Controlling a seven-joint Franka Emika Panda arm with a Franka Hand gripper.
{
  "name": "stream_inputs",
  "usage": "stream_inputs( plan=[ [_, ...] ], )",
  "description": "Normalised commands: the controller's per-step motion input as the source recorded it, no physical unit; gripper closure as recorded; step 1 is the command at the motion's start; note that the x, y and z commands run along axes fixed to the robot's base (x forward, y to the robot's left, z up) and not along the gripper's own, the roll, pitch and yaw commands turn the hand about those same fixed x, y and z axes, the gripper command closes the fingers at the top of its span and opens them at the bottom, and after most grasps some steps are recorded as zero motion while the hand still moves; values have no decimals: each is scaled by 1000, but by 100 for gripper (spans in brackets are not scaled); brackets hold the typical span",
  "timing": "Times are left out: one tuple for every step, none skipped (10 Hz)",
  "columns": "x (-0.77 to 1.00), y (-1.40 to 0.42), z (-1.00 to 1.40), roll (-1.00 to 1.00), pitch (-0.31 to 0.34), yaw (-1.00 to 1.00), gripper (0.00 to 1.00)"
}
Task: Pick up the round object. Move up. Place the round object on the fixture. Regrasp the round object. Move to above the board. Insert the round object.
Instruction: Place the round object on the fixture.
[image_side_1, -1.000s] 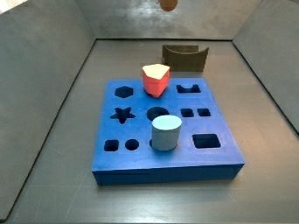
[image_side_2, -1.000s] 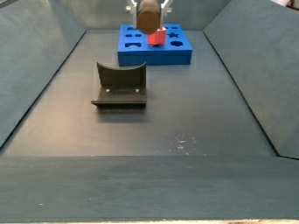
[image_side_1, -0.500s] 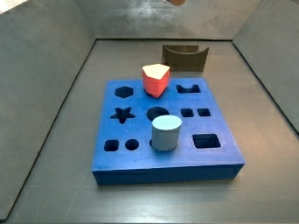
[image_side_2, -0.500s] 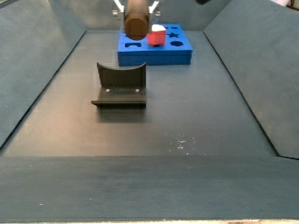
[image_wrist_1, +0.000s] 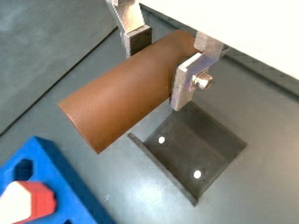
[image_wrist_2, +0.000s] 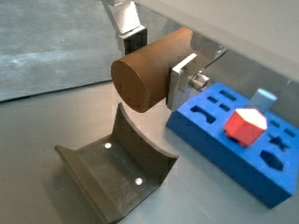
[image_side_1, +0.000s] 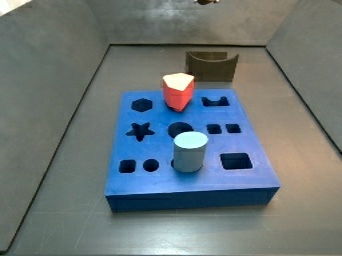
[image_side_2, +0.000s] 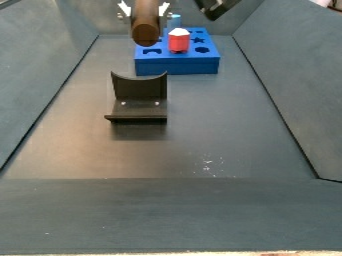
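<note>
My gripper (image_wrist_1: 162, 59) is shut on the round object (image_wrist_1: 126, 94), a brown wooden cylinder held lying sideways between the silver fingers (image_wrist_1: 186, 77). It also shows in a wrist view (image_wrist_2: 146, 72) and a side view (image_side_2: 144, 22). It hangs in the air above the fixture (image_wrist_2: 117, 171), a dark block with a U-shaped notch, and does not touch it. The fixture shows in both side views (image_side_2: 138, 97) (image_side_1: 211, 66). The blue board (image_side_1: 147, 178) lies beyond it. In a side view only a sliver of the peg (image_side_1: 205, 2) shows at the top edge.
A red-and-white pentagonal peg (image_side_1: 179, 92) and a pale blue-white cylinder (image_side_1: 191, 152) stand in the board. Star, round, hexagon and square holes are open in its top. Grey sloping walls (image_side_1: 54, 110) enclose the dark floor (image_side_2: 201, 150).
The gripper has carried the brown peg level, away from over the board towards the fixture. It has nearly left the top of one side view.
</note>
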Motion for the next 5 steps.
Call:
stream_inputs(
  plan=[
    [330, 62, -16, -796, 295, -131, 100],
    [252, 54, -15, -515, 221, -144, 100],
    [221, 50, -13, -436, 188, -146, 100],
    [146, 48, -16, -346, 146, -144, 100],
    [129, 81, -1000, -1000, -32, -124, 100]
  ],
)
